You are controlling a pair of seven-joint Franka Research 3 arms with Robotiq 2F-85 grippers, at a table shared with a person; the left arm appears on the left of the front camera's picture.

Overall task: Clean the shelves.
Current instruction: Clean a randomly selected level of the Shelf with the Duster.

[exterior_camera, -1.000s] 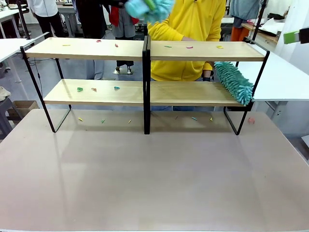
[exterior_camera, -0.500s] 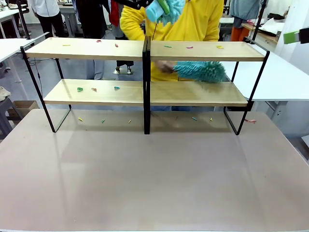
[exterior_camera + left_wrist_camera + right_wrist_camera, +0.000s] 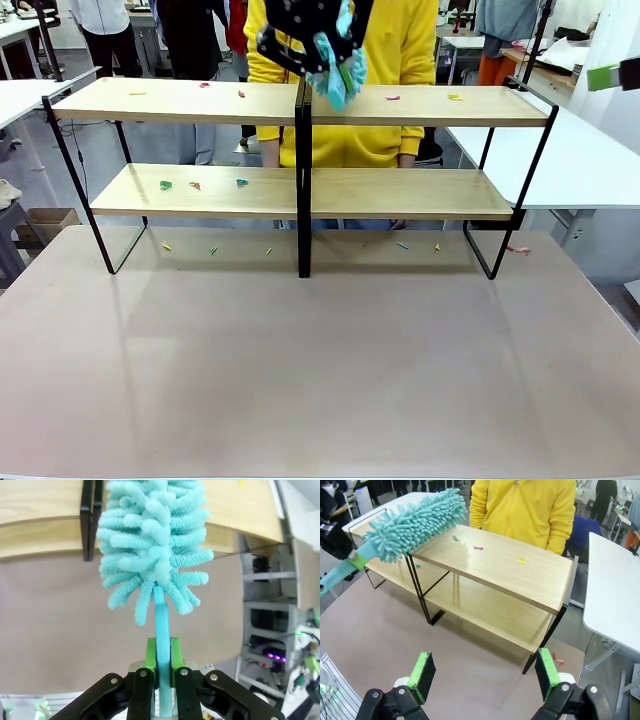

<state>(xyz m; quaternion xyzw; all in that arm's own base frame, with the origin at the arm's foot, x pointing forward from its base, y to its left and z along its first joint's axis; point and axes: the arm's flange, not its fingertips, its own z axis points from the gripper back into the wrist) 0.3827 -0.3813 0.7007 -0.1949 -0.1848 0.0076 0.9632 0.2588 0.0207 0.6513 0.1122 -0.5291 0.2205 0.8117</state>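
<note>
The shelves point(image 3: 420, 105) stand across the far half of the table, two light wood boards on a black frame. My left gripper point(image 3: 322, 48) hangs over the top board by the centre post, shut on the handle of a teal fluffy duster point(image 3: 333, 86). In the left wrist view the green pads clamp the duster's handle point(image 3: 162, 645), and its head point(image 3: 152, 545) points at the top board point(image 3: 40, 510). My right gripper point(image 3: 485, 672) is open and apart from the shelves point(image 3: 520, 572), looking down at their right end. Small coloured scraps point(image 3: 392, 98) lie on both boards.
A person in a yellow top point(image 3: 400, 40) stands right behind the shelves. More scraps point(image 3: 213, 250) lie on the grey-brown tabletop point(image 3: 320, 370) under the lower board. White tables point(image 3: 590, 160) flank the shelves on either side.
The person swept a second teal duster leftward along the lower right board and drew it out of sight. My left gripper came down with its duster to the top board.
</note>
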